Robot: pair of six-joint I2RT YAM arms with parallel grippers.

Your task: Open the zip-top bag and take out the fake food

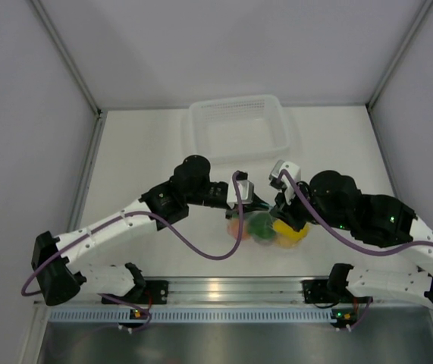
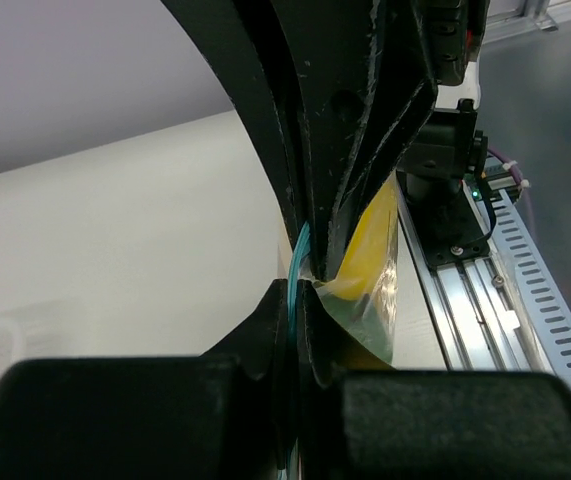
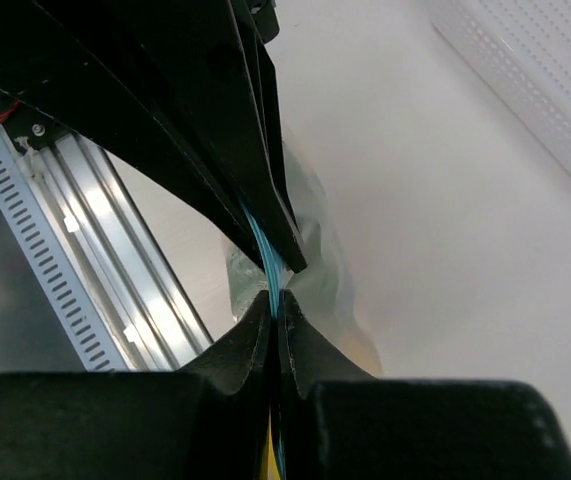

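Clear bag (image 1: 265, 231) at mid worktop (image 1: 140, 167), between arms, nearer than basket (image 1: 239, 114). Blue zip strip (image 2: 299, 250) pinched by left tool (image 2: 300, 278) and right tool (image 3: 277, 292), both pressed tight. Zip seems unparted, food (image 1: 288, 232) inside. Opening, emptying remain.

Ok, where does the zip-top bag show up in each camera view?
Top external: zip-top bag low centre, above the silver rail.
Left wrist: zip-top bag centre-right, strip pinched by the left tool.
Right wrist: zip-top bag centre, pinched by the right tool.
Shared landmark: silver rail.
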